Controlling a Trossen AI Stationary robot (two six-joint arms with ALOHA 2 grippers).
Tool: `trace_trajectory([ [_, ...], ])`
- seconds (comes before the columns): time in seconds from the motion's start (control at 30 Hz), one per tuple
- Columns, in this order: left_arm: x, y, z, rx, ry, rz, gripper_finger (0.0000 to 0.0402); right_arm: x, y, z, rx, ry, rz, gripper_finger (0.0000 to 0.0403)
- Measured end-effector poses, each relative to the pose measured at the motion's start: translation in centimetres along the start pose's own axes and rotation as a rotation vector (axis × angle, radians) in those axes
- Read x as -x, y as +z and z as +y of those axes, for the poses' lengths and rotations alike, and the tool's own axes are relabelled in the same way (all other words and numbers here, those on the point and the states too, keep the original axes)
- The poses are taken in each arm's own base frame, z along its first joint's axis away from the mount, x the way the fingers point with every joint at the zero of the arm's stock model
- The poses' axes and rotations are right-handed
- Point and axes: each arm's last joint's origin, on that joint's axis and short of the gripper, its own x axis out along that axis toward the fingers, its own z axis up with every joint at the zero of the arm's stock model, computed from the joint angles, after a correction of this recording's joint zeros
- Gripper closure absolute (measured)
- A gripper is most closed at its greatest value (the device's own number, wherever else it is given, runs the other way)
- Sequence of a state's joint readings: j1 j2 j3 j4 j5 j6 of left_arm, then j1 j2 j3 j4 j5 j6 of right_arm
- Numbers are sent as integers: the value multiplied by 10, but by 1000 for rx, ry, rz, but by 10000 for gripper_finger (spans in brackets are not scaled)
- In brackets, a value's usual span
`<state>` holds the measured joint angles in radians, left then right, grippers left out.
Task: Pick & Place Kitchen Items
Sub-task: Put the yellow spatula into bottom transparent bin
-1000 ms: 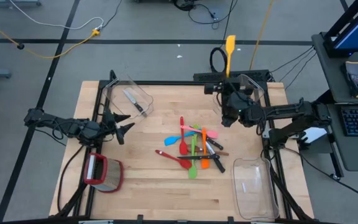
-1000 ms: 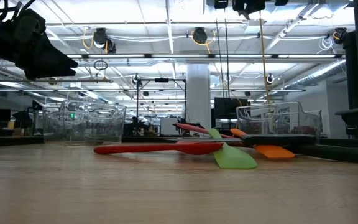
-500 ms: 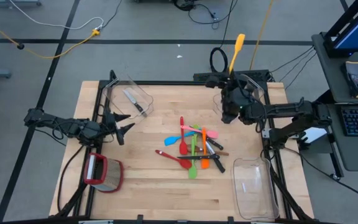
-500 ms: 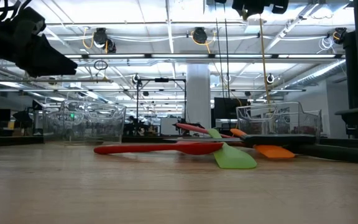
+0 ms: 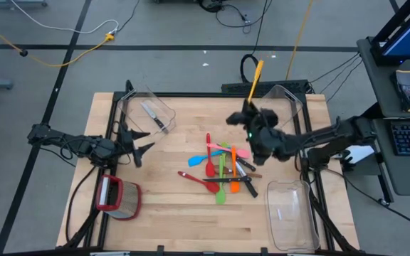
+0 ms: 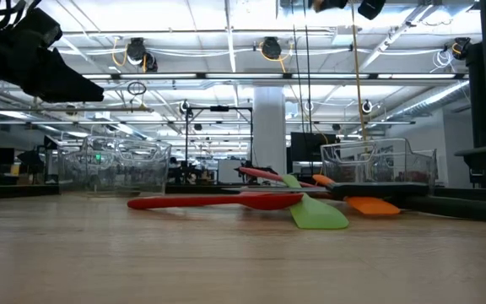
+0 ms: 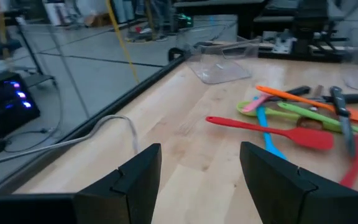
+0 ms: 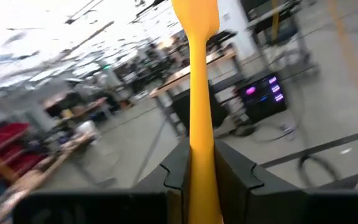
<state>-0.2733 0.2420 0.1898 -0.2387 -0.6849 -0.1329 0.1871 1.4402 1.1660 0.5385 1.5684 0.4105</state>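
My right gripper hangs high over the table's far middle, shut on a yellow spatula whose blade reaches past the far edge. Its fingers flank the yellow handle in the right wrist view. A pile of kitchen items, red, green, orange, blue and pink with black-handled knives, lies flat on the table's middle. A black-handled knife lies in the clear bin at the far left. My left gripper stands open at the left, pointing toward the pile, with nothing between its fingers. My right gripper pinches the yellow spatula's handle between its two fingers. The spatula runs on past the fingertips, its blade at the free end. It is lifted clear of the table and everything on it.
A clear bin stands at the far right, just beside my right arm, and another at the near right. A red and silver box sits at the near left. Bare wood lies between the pile and my left gripper.
My right gripper has moved toward the table's near edge and a little toward its left, rolling as it went. The yellow spatula went with it, staying lifted; its blade swung first right, then back left.
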Motion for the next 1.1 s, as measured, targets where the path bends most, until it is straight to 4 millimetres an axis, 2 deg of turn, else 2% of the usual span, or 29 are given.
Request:
trace_trajectory([
  [0.17,0,0,-2,1,-84,11,179,34,-11,2,-78,92,67,362],
  [0.33,0,0,-3,6,-91,10,179,68,-18,2,-168,206,158,362],
  [0.53,0,0,-3,15,-92,8,179,104,-15,2,-261,423,335,362],
  [0.8,0,0,-3,94,-92,11,179,152,-20,-15,-258,613,580,362],
  [0.97,0,0,-3,152,-91,14,179,164,-29,-33,-196,602,680,362],
  [1.1,0,0,-3,168,-91,14,179,160,-20,-44,-151,606,782,362],
])
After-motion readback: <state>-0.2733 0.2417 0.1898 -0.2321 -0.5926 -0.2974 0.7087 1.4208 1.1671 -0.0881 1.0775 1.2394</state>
